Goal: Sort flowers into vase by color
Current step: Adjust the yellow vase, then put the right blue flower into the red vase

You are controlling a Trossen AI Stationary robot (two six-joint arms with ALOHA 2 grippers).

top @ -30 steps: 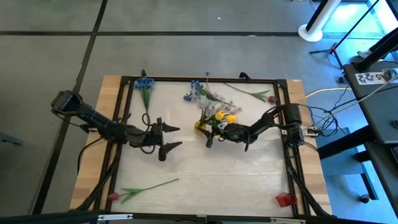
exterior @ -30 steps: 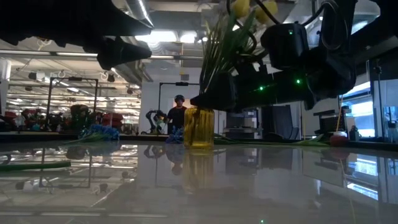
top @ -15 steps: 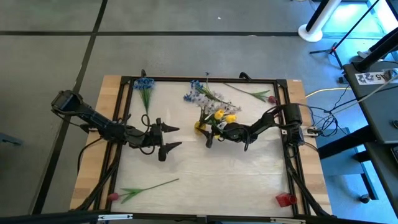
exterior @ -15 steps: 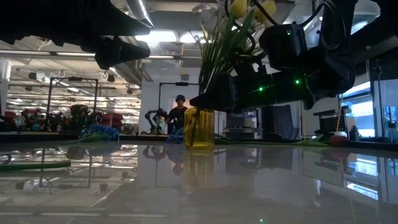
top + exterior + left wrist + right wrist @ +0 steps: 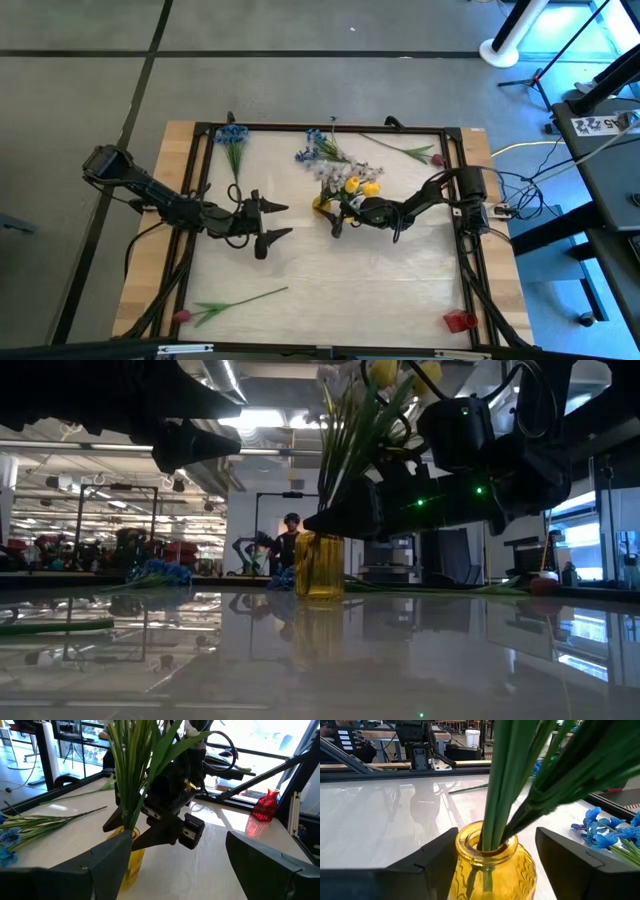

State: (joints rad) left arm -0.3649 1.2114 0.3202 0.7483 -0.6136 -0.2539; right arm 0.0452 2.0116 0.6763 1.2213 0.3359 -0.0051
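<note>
Right hand [image 5: 337, 222], near the centre of the table [image 5: 350, 290]: fingers spread, one on each side of the neck of the yellow vase [image 5: 490, 870], apparently not touching the glass. In the right wrist view the two dark fingers [image 5: 427, 865] flank the vase [image 5: 320, 565], from whose mouth a bundle of green stems [image 5: 502, 795] rises. The vase [image 5: 322, 203] stands upright on the table and carries yellow flowers [image 5: 360, 186]; white-lavender heads [image 5: 328, 170] show just beyond them in the high view.

Left hand [image 5: 268, 222], at mid-table to the left of the vase: fingers wide apart, holding nothing. The left wrist view looks across at the right hand [image 5: 172, 827] and the vase [image 5: 127, 860].

Loose flowers on the table: a blue one [image 5: 233, 140] by the far left corner; blue heads [image 5: 305, 153] at the far edge behind the vase; a red-pink one [image 5: 415, 152] towards the far right corner; a red-pink one [image 5: 230, 303] near the front left, well apart from both hands. A red vase [image 5: 459, 321] stands at the front right corner.

A person [image 5: 289, 540] stands in the room behind the table.
</note>
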